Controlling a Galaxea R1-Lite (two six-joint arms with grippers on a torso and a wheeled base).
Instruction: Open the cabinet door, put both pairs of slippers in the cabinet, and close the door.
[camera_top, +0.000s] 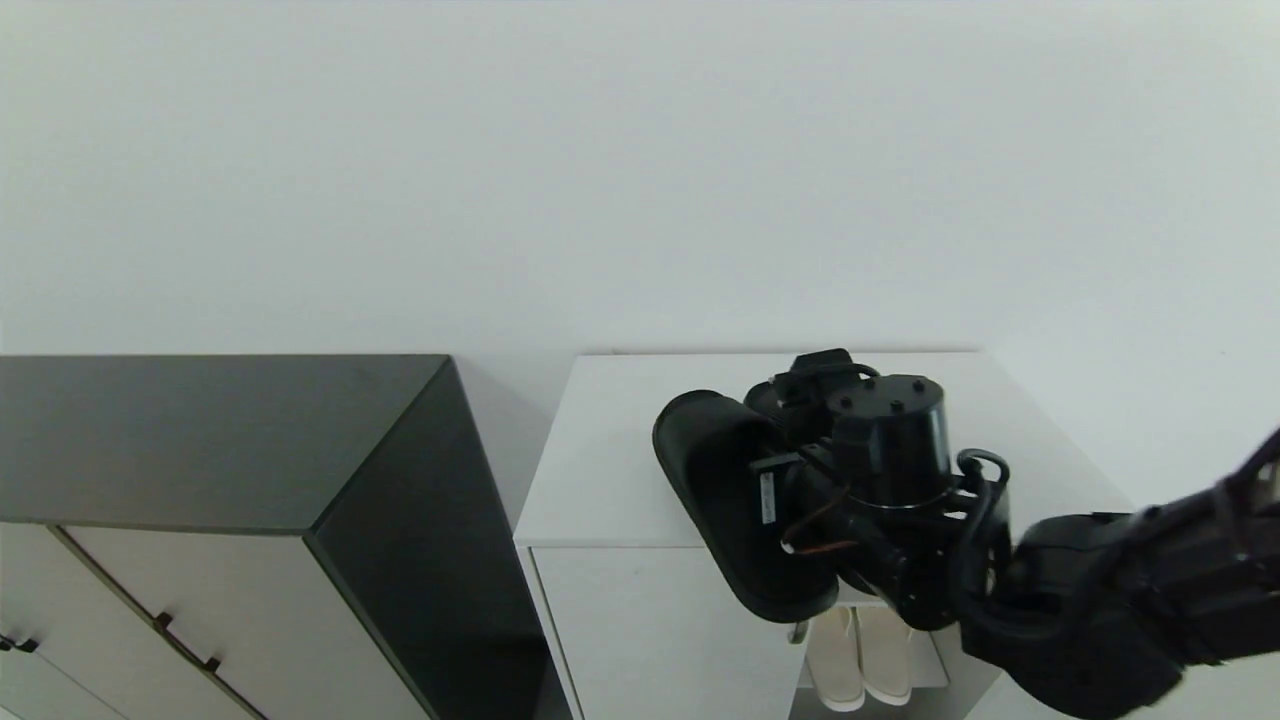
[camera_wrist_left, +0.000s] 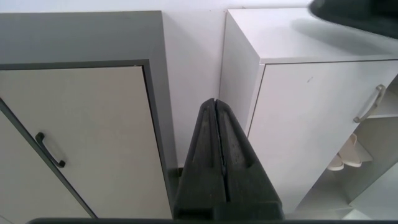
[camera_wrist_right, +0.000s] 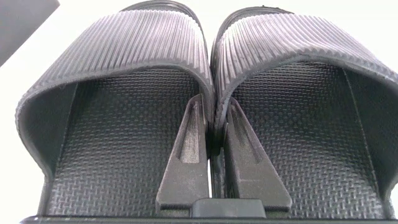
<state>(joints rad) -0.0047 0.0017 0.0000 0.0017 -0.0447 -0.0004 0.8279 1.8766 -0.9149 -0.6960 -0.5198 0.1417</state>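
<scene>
Over the top of the white cabinet (camera_top: 600, 470), the right claw (camera_wrist_right: 215, 109) pinches the black slippers (camera_wrist_right: 124, 93) by their inner sides, one slipper either side; left claw (camera_wrist_left: 216, 109) closed, empty.

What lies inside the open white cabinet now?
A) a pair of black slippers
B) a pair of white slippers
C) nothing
B: the white slippers lie side by side on a shelf in the white cabinet, while the black slippers are held above it in the right gripper.
</scene>
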